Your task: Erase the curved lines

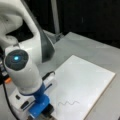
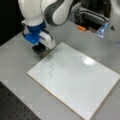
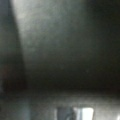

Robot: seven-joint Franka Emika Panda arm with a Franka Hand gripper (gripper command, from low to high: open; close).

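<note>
The white board lies flat on the grey table and shows in both front views. The curve lines are one thin dark wavy stroke near the board's left corner, intact in both front views. My gripper, under a blue mount, hangs low over the board's upper left edge, a short way from the stroke. It is shut on a black eraser block that sits at the board's rim. In a front view the gripper is partly cut off at the bottom. The wrist view is dark and shows nothing clear.
The arm's white and grey links fill a front view's left. An orange object and a bluish clear piece lie by equipment at a front view's top right. A black perforated mat borders the table at bottom left.
</note>
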